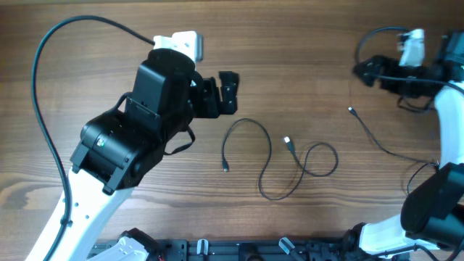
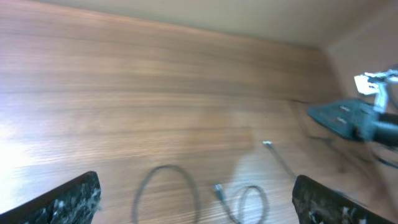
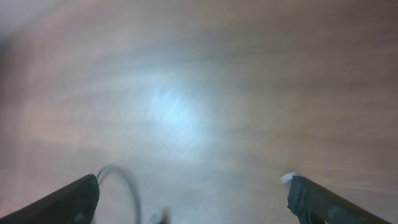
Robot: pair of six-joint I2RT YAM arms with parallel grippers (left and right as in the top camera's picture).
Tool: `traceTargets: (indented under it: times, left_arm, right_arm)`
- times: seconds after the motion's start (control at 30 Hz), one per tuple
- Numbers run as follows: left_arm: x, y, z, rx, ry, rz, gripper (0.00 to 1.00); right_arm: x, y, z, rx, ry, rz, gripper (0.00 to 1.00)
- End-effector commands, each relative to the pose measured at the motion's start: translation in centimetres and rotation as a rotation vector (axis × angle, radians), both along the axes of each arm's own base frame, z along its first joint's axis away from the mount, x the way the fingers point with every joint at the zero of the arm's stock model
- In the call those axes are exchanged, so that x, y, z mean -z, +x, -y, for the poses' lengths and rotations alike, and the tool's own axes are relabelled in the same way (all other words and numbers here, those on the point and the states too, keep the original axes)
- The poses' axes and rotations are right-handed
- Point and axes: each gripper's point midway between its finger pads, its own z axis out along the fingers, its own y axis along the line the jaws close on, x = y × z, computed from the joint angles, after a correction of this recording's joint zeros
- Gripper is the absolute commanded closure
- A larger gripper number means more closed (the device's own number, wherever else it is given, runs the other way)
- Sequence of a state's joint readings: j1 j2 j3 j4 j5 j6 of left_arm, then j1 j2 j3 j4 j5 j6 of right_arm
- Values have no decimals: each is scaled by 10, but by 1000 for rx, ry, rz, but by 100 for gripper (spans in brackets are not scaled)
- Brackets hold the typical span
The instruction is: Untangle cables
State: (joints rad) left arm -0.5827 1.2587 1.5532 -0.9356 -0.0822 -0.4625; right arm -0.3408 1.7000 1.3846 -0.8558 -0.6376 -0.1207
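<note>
Two thin black cables lie apart on the wooden table. The middle cable (image 1: 270,156) arcs, then curls into a small loop, with a plug end (image 1: 288,140). It also shows in the left wrist view (image 2: 169,186). The right cable (image 1: 377,141) runs from a small plug (image 1: 351,110) towards the right arm's base, and its plug shows in the left wrist view (image 2: 267,144). My left gripper (image 1: 221,93) is open and empty just above-left of the middle cable, with its fingers (image 2: 196,205) wide apart. My right gripper (image 1: 362,70) is open and empty (image 3: 193,199) above the right cable's plug. The right wrist view is blurred.
The left arm's thick black cable (image 1: 43,94) curves over the table's left side. The right arm's base (image 1: 320,249) stands at the lower right. A black rail (image 1: 239,250) runs along the front edge. The right gripper shows in the left wrist view (image 2: 348,118).
</note>
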Motion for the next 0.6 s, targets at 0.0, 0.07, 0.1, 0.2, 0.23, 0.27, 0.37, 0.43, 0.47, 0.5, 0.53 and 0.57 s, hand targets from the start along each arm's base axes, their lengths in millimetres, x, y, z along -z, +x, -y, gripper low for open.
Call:
traceTargets:
  times: [0.0,0.07,0.1,0.2,0.23,0.27,0.37,0.43,0.47,0.5,0.53,0.57]
  left_arm:
    - [15,2,-44,-202,99,-47,1]
    - [26,-1,-62,-244,135,-99,0]
    - [30,-1,-77,-284,147,-122,0]
    - [34,0,-95,-333,162,-147,0]
    - [34,1,-97,-340,161,-148,0]
    - [34,1,-97,-340,161,-147,0]
    - [34,1,-97,-340,159,-146,0]
    - [34,1,-96,-339,160,-146,0]
    - [34,1,-96,-339,160,-146,0]
    - [34,1,-96,-339,160,-146,0]
    - [34,1,-96,-339,160,-146,0]
    - [34,1,-96,-339,160,-146,0]
  right_arm:
    - [19,-24,-28,-13,-60,-178,0]
    - [36,-43,-25,84,-174,-333,0]
    - [40,-53,-26,154,-212,-406,0]
    - [42,-72,-46,205,-209,-471,0]
    - [43,-79,-56,196,-218,-477,0]
    - [44,-88,-67,185,-227,-479,0]
    - [51,-119,-93,173,-239,-499,0]
    - [58,-136,-104,168,-239,-517,0]
    - [68,-154,-110,177,-239,-554,0]
    - [76,-166,-112,185,-243,-588,0]
    - [88,-180,-116,194,-245,-626,0]
    - [99,-192,-119,189,-252,-658,0]
